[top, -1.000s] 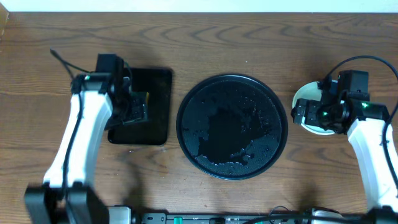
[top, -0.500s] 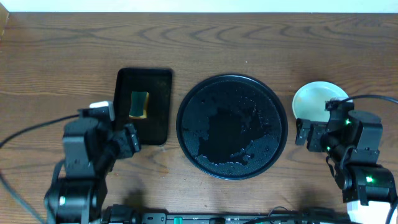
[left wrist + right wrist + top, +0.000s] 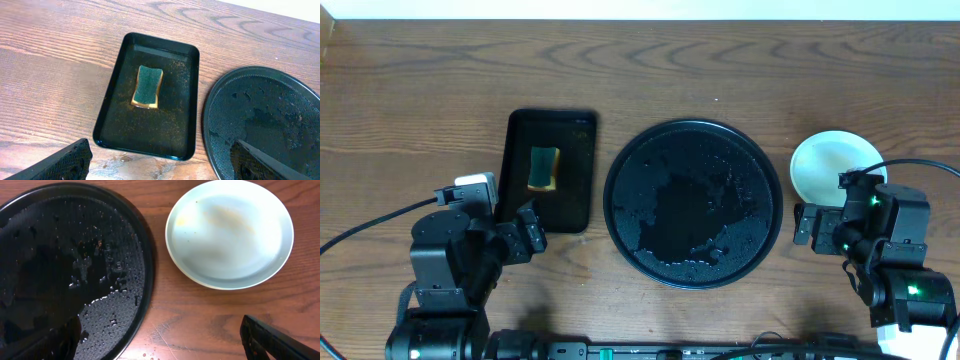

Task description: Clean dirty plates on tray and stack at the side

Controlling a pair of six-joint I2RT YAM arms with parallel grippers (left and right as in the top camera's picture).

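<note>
The round black tray [image 3: 695, 205] sits mid-table, wet with droplets and with no plates on it; its rim also shows in the left wrist view [image 3: 212, 115] and the right wrist view [image 3: 145, 255]. A pale mint plate [image 3: 832, 165] rests on the bare wood to the tray's right, with faint yellowish smears [image 3: 230, 232]; I cannot tell whether others lie under it. My left gripper [image 3: 525, 238] hangs open and empty in front of the small tray, its fingers [image 3: 65, 162] wide apart. My right gripper [image 3: 810, 226] is open and empty just in front of the plate.
A small rectangular black tray [image 3: 570, 200] left of the round one holds a green-and-yellow sponge [image 3: 148, 86]. Faint spots mark the wood in front of it [image 3: 130, 159]. The arms' bases and cables stand along the front edge.
Both arms have drawn back toward the front edge. The left gripper left the sponge lying in the small tray and opened wider. The right gripper moved off the plate.
</note>
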